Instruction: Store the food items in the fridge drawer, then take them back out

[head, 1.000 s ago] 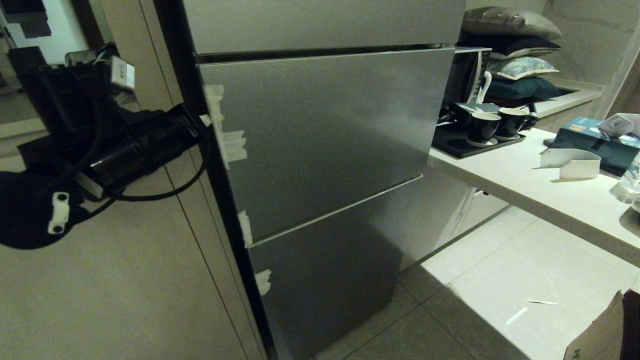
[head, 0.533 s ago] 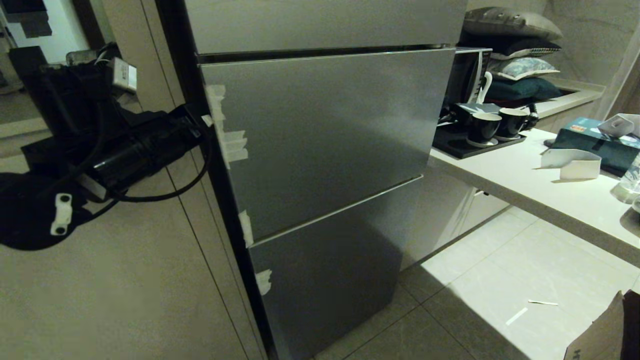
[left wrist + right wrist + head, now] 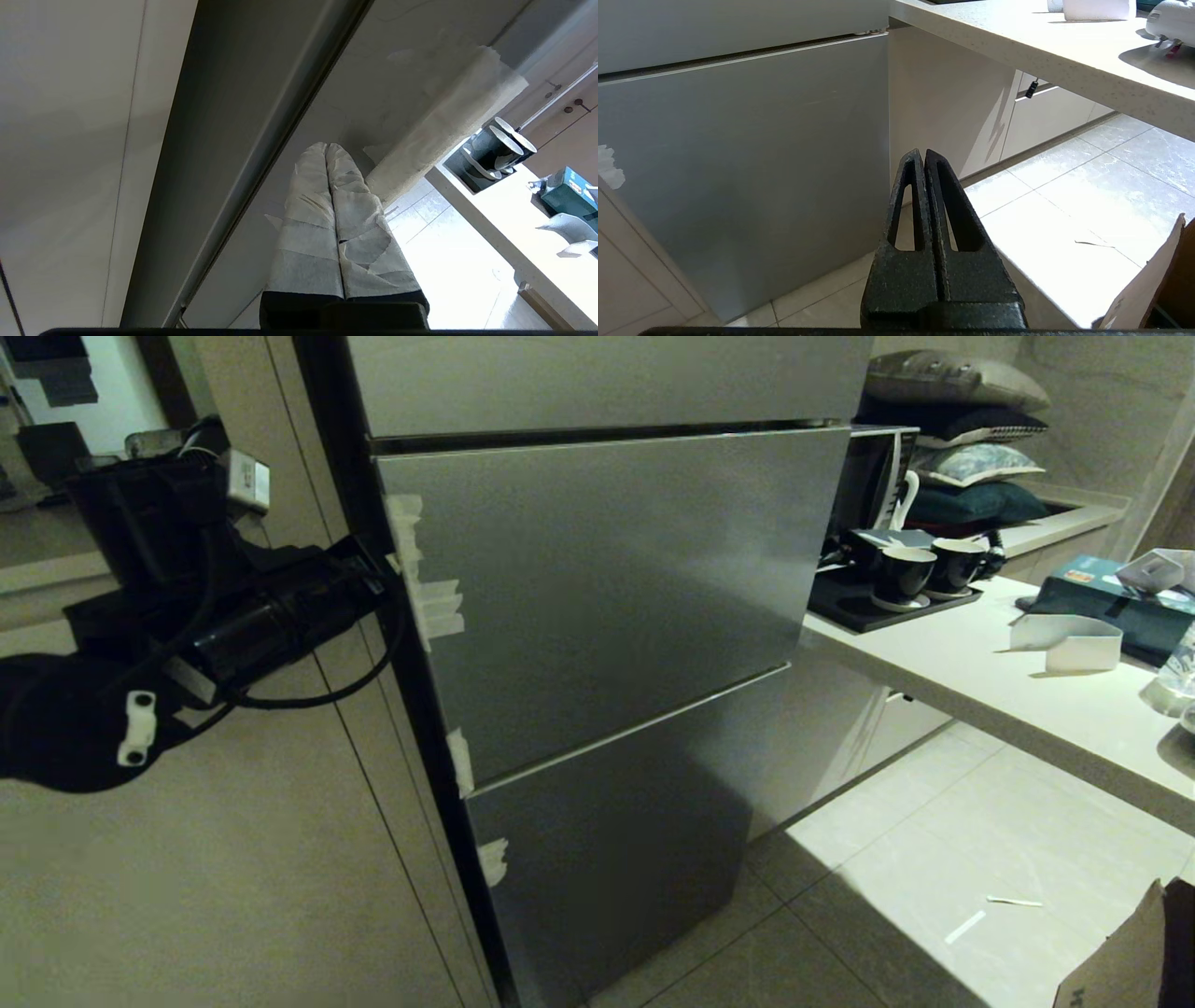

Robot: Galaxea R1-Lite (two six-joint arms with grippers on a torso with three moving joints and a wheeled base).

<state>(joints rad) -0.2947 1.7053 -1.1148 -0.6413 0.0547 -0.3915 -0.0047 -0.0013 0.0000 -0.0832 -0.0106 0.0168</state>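
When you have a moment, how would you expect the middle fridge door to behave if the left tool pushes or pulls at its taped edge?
The middle fridge door is a broad flat panel, so it probably stays stiff and feels heavy. Its smooth face looks slippery; the tape scraps may add grip. The left tool, shut, sits at that edge.

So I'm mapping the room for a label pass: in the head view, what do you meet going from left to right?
Left gripper at the fridge's edge → taped middle fridge door → two dark cups on a tray → folded white card → teal box on the counter.
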